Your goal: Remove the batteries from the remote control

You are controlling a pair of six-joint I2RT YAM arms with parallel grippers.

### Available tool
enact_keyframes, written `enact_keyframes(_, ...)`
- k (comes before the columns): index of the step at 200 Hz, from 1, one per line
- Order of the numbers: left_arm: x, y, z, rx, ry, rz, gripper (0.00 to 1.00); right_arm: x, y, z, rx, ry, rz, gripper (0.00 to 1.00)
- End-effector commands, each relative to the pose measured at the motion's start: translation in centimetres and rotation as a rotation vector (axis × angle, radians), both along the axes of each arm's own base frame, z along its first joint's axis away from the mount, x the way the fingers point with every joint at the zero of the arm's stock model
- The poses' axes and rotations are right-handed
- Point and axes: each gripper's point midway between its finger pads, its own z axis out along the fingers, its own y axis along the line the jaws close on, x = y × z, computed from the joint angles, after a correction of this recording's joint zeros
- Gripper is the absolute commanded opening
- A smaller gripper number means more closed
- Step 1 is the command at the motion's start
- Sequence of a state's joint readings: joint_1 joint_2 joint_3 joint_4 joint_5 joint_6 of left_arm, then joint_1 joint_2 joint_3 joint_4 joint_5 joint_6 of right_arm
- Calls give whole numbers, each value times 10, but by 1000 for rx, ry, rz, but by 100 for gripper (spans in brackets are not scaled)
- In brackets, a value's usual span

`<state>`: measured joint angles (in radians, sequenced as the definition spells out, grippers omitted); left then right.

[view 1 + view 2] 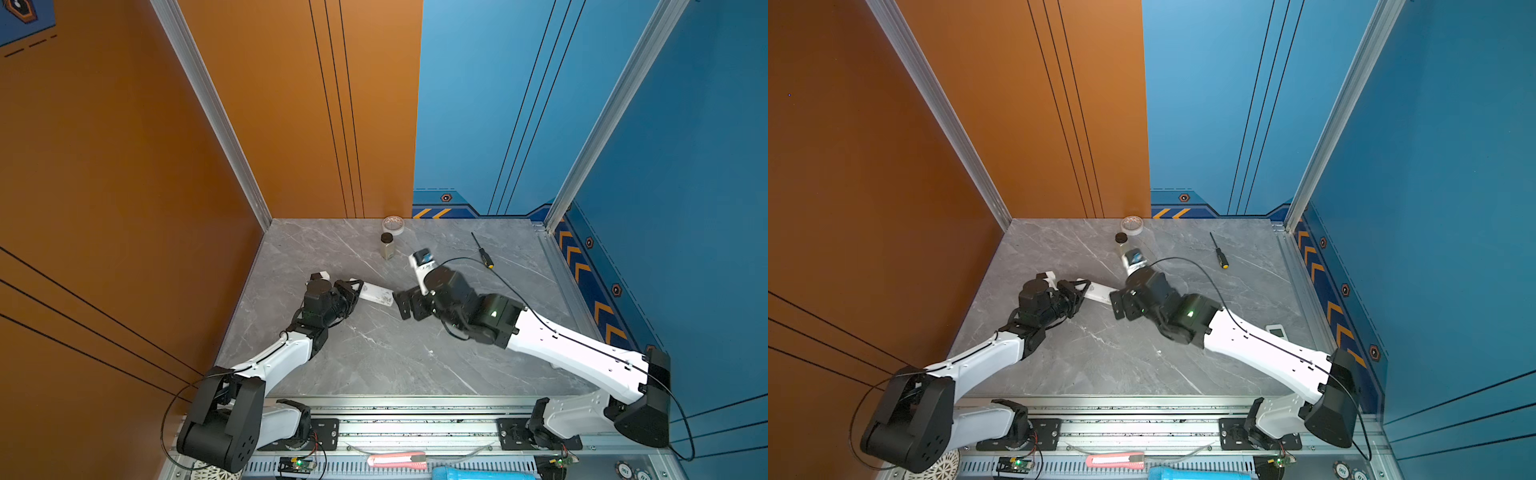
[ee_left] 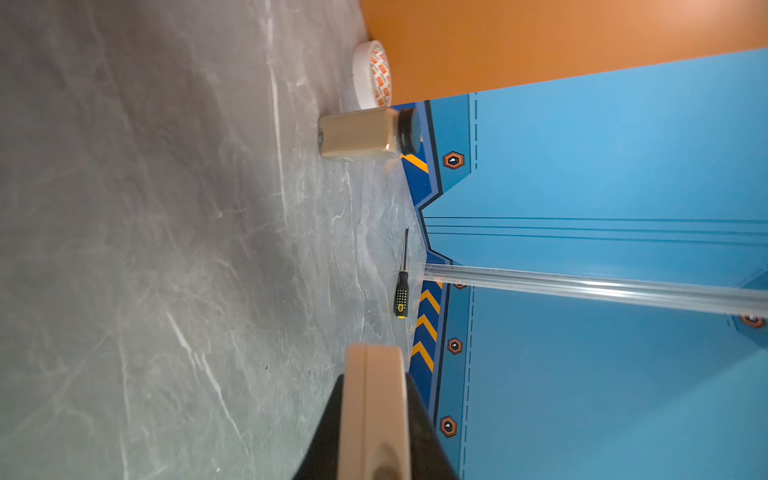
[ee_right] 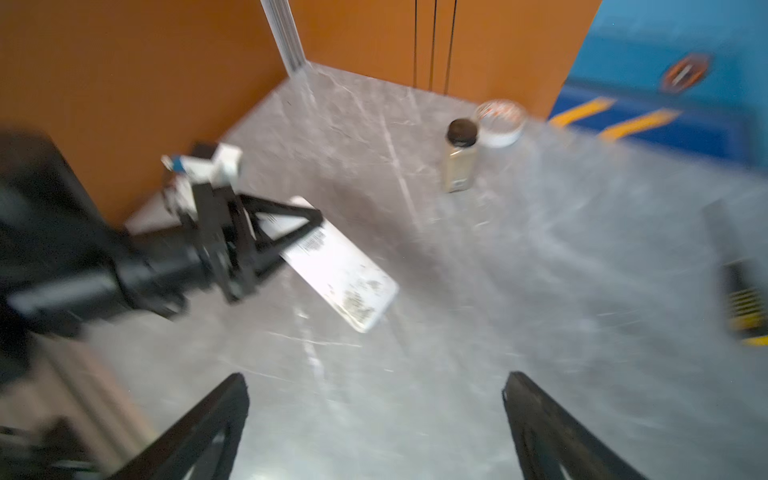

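White remote [image 1: 376, 294] sits at the centre of both top views, one end pinched in the narrow-set left gripper [image 1: 360, 294]. At its free end the right gripper [image 3: 375, 380] hangs with jaws spread wide, empty. Where the batteries are cannot be told.

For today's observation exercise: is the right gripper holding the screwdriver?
No, the right gripper stands open and empty; the screwdriver lies apart from it.

Robotics laboratory test cell: grey marble-patterned tabletop [image 1: 374, 353] enclosed by an orange wall panel [image 1: 104, 166] and a blue wall panel [image 1: 478, 104] on aluminium framing [image 1: 210, 104], with two white-and-black robot arms [image 1: 573, 353] bolted to a slotted metal rail [image 1: 415, 430].
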<state>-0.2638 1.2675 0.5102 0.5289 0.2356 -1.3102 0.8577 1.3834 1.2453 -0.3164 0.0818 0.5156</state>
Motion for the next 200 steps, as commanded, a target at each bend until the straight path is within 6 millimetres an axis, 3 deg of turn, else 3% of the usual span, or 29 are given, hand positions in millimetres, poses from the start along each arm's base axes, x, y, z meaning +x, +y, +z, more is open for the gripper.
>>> enact_keyframes(1,8,-4,29,96,-203,-49,0,4,35,-27,442,429,113,87)
enact_keyframes(3,8,-5,29,100,-204,-51,0,12,30,-31,446,438,96,85)
enact_keyframes(13,8,-4,25,109,-200,-55,0,20,29,-46,430,485,86,82)
enact_keyframes(54,12,-11,16,103,-202,-77,0,40,58,-75,698,608,85,60)
enact_keyframes(117,19,-19,18,88,-211,-95,0,32,72,-106,699,656,80,57)
enact_keyframes(133,19,-18,18,89,-212,-91,0,35,75,-113,690,670,70,46)
enact_keyframes(200,21,-25,19,60,-228,-113,0,40,75,-128,664,674,36,47)
